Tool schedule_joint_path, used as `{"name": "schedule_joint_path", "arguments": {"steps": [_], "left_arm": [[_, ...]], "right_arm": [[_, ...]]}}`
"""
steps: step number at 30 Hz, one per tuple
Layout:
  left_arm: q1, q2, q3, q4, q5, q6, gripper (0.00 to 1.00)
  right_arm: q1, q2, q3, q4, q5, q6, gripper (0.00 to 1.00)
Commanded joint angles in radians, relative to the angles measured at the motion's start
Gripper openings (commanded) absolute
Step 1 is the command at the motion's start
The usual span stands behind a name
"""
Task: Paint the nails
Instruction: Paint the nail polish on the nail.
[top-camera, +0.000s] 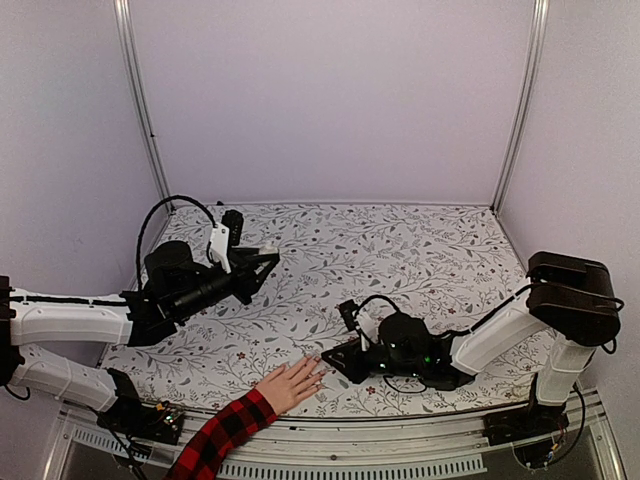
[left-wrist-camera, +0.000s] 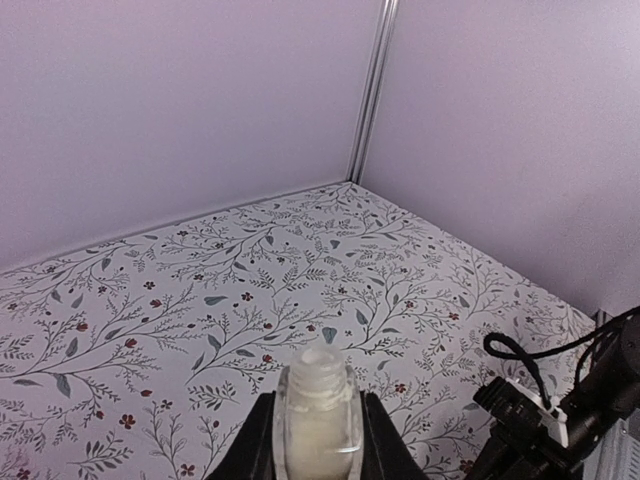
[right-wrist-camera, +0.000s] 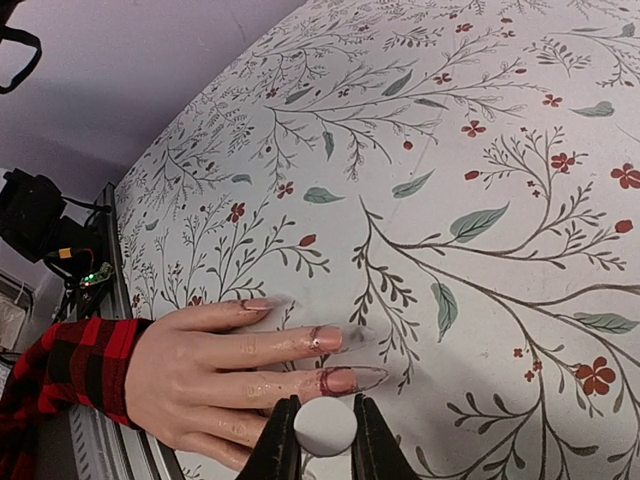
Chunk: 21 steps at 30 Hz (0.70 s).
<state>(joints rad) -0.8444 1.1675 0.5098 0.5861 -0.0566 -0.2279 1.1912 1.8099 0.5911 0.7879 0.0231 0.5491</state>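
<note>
Quickly: one hand (right-wrist-camera: 200, 375), plaid sleeve (right-wrist-camera: 70, 370), lower left of the right wrist view, three nails (right-wrist-camera: 338, 380) showing; right gripper (right-wrist-camera: 325, 405) pinches one white cap (right-wrist-camera: 325, 428) just below them; left gripper (left-wrist-camera: 318, 400) clamps one open bottle (left-wrist-camera: 318, 435).

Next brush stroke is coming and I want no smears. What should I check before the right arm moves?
1. Hand flat on the table, fingers side by side: ok.
2. Right gripper shut on the white cap: ok.
3. Brush tip on the nail: cannot tell, hidden under the cap.
4. Left gripper shut on the open bottle: ok.
5. Bottle held well away from the hand: ok.
</note>
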Motion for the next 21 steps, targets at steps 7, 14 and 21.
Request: {"name": "schedule_joint_path", "arguments": {"steps": [7,14,21], "left_arm": [[0.002,-0.011,0.012,0.031,0.001,0.018,0.00],[0.002,-0.010,0.009,0.031,0.000,0.017,0.00],[0.001,-0.009,0.010,0.032,0.002,0.016,0.00]], "right_arm": [[0.004,0.035,0.027,0.021,-0.048,-0.011,0.00],[0.004,0.031,0.011,0.020,-0.037,0.000,0.00],[0.004,0.020,0.001,0.002,0.006,0.009,0.00]]}}
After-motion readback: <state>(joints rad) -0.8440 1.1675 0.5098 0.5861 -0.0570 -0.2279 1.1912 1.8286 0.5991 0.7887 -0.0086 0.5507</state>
